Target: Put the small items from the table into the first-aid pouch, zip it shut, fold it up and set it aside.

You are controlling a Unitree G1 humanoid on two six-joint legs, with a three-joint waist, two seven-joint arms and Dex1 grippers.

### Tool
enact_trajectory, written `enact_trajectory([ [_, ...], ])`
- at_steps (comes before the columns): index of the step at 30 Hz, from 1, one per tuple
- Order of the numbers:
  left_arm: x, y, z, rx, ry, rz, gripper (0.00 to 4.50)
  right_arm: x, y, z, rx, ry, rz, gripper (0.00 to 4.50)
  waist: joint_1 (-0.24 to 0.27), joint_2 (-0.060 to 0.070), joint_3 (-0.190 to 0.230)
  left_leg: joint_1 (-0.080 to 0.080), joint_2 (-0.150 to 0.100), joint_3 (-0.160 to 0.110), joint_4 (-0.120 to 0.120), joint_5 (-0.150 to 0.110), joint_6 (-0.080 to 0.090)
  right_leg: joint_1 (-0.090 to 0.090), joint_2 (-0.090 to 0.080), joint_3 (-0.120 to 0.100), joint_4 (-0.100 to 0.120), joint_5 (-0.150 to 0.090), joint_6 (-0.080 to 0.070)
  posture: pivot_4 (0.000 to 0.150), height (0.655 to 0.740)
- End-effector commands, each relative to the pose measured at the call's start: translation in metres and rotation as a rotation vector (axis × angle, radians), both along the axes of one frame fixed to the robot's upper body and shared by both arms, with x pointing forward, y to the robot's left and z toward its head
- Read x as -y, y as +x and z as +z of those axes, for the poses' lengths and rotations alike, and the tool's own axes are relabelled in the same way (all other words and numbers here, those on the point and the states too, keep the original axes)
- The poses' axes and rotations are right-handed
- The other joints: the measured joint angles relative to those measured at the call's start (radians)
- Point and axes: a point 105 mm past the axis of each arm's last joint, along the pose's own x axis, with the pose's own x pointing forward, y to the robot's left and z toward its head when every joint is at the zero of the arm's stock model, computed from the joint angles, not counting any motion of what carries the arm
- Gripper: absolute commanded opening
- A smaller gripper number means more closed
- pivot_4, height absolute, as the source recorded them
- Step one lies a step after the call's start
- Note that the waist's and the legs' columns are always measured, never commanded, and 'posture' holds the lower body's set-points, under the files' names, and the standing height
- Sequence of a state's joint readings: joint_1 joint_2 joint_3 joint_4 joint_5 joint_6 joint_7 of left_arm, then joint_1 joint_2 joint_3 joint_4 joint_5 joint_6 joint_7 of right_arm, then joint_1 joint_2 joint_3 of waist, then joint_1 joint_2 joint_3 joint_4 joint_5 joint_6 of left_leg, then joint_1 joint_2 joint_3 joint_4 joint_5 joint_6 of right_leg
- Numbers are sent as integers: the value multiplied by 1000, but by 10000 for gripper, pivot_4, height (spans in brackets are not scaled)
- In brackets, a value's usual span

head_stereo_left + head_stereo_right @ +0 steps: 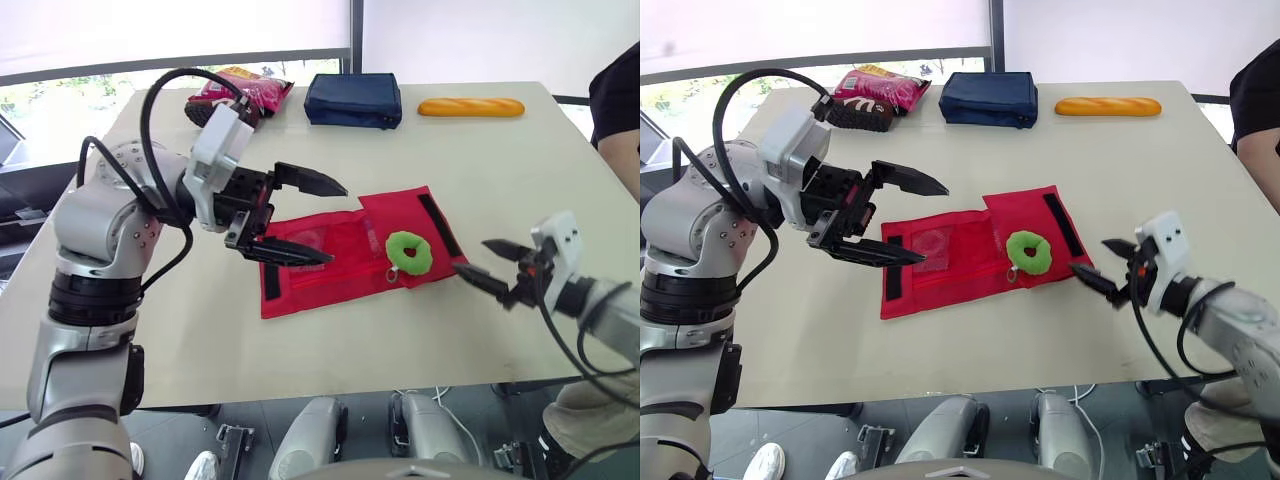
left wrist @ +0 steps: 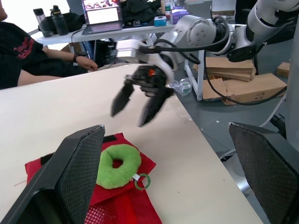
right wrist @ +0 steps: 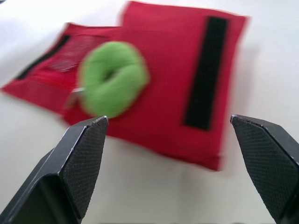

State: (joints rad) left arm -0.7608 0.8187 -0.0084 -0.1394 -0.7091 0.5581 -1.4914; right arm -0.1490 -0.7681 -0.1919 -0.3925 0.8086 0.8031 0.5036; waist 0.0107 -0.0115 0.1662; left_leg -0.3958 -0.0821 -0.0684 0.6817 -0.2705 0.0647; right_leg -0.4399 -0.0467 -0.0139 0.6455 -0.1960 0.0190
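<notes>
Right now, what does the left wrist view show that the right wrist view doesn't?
Left wrist adds: the right gripper, open above the table, plus a seated person, a laptop and cardboard boxes behind. Right wrist adds: the long black strip on the pouch flap, end to end. Shared: red first-aid pouch, green plush ring, pale table.

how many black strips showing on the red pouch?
2. One long strip on the red pouch's right flap; one shorter strip by its left edge, near the left tool. Others may be hidden under the tool or the green ring.
</notes>
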Motion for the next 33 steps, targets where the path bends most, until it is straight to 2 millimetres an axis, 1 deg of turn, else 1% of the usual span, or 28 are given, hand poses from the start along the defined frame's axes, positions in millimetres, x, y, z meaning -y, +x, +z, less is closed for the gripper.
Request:
enact_trajectory([
  [1, -2, -4, 9, 49, -17, 9, 45000, 7, 28, -7, -29, 68, -53, 44832, 1, 0, 0, 0, 0, 0, 0, 0, 0, 0, 0, 0, 0, 0, 0, 1500, 7390],
  [3, -2, -5, 10, 51, -21, 12, 45000, 7, 42, -17, -75, 83, -66, 44832, 0, 0, 0, 0, 0, 0, 0, 0, 0, 0, 0, 0, 0, 0, 0, 1500, 7390],
  [6, -3, -5, 10, 55, -24, 20, 45000, -7, 52, -24, -144, 148, -20, 44832, 1, 0, 0, -1, 0, 0, 0, 0, 0, -1, 0, 1, 0, 0, 0, 1500, 7390],
  [9, -4, -5, 10, 59, -27, 28, 45000, -24, 54, -34, -241, 202, 49, 44832, 0, 0, 0, -1, 0, 0, 0, 0, 0, -1, 0, 1, 0, 0, -1, 1500, 7390],
  [12, -4, -5, 11, 60, -28, 30, 45000, -32, 48, -46, -303, 173, 88, 44832, 0, 0, 0, -1, 0, 0, 0, 0, 0, -1, 0, 1, 0, 0, -1, 1500, 7390],
  [13, -4, -6, 11, 61, -28, 33, 45000, -32, 46, -45, -313, 190, 87, 39652, 0, 0, 0, -1, 0, 0, 0, 0, 0, -1, 0, 1, 0, 0, -1, 1500, 7390],
  [14, -4, -6, 11, 61, -29, 35, 45000, -32, 45, -44, -319, 204, 86, 36588, 0, 0, 0, -1, 0, 0, 0, 0, 0, -1, 0, 1, 0, 0, -1, 1500, 7390],
  [16, -5, -6, 10, 59, -28, 40, 45000, -30, 40, -40, -318, 230, 76, 27334, 0, 1, 0, -1, 0, 0, 0, 0, 0, -1, 0, 1, 0, 1, -1, 1500, 7390],
  [17, -6, -6, 10, 58, -27, 41, 45000, -27, 37, -38, -315, 233, 67, 21464, 1, 1, 0, -1, 0, 0, 0, 0, 0, -1, 0, 1, 0, 1, -1, 1500, 7390],
  [19, -6, -6, 9, 55, -27, 42, 45000, -22, 29, -35, -307, 231, 41, 11192, 3, 1, 0, -1, 0, 0, 0, 0, 0, -1, 0, 1, 0, 1, -1, 1500, 7390],
  [21, -5, -6, 9, 54, -29, 41, 45000, -16, 19, -30, -296, 244, 9, 2575, 5, 1, 0, -1, 0, 0, 0, 0, 0, -1, 0, 0, 0, 1, -1, 1500, 7390],
  [22, -4, -6, 9, 53, -29, 40, 45000, -12, 14, -28, -291, 252, -11, 436, 8, 1, 0, -1, 0, -1, 0, 0, 0, -1, -1, 0, 0, 1, -1, 1500, 7390],
  [25, -4, -7, 8, 50, -32, 34, 45000, 9, -8, -26, -281, 250, -124, 436, 9, 1, 0, -2, -1, -1, 0, 0, 0, -1, -2, 0, 0, 1, -1, 1500, 7390],
  [27, -4, -7, 8, 48, -33, 29, 45000, 18, -19, -24, -279, 249, -174, 436, 9, 1, 0, -2, -1, -1, 0, 0, 0, -1, -2, 0, 0, 1, -1, 1500, 7390],
  [29, -4, -7, 8, 46, -33, 25, 45000, 20, -25, -23, -281, 245, -196, 436, 5, 1, 0, -2, -1, -1, 0, 0, 0, -1, -2, 0, 0, 1, 0, 1500, 7390],
  [31, -3, -7, 8, 43, -34, 21, 45000, 28, -32, -23, -257, 198, -230, 436, 2, 2, 0, -1, -1, -1, 0, 0, 0, -1, -2, 0, 0, 1, 0, 1500, 7390],
  [32, -3, -6, 8, 42, -34, 20, 45000, 31, -31, -19, -201, 144, -236, 436, 1, 2, 0, -1, -1, -1, 0, 0, 0, -1, -1, 0, 1, 0, 0, 1500, 7390],
  [33, -2, -6, 7, 41, -35, 18, 45000, 33, -30, -15, -156, 123, -230, 4315, 1, 3, 0, -1, -1, -1, 0, 0, 0, -1, -1, 0, 1, 0, 0, 1500, 7390],
])
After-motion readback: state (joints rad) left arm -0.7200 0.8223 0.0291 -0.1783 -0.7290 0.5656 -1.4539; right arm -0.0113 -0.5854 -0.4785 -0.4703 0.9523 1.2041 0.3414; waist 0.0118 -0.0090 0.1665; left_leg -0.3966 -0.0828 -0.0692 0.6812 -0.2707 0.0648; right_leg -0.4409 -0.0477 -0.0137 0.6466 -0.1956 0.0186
